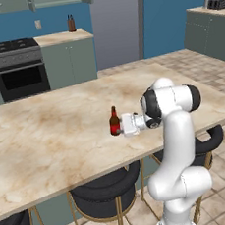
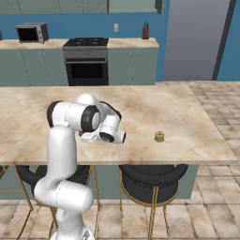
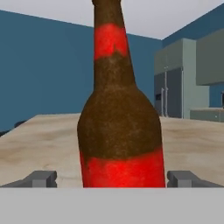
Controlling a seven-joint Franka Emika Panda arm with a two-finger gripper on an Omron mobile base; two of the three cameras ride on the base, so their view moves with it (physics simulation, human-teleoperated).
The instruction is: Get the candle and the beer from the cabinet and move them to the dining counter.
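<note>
Nearest the hand camera, the two finger tips [image 3: 41, 178] stand well out to either side of the beer [image 3: 120, 131], with clear gaps between each tip and the glass — the hand [image 1: 122, 125] is spread wide and grips nothing. The bottle stands upright on the bench [image 1: 48, 136], just in front of the hand, its red label low and a red band on the neck.

Judging by this, the step in hand is the release of the beer on the dining counter: it is set down and let go, and the placing looks done. Farther along the same marble top, off toward the arm's right, the candle [image 2: 159, 136] sits near the front edge, well apart from the bottle.

With both things on the bench, the task seems all but finished. The next move calls for a straight pull back, away from the bottle, without brushing it — a nudge could tip it.
</note>
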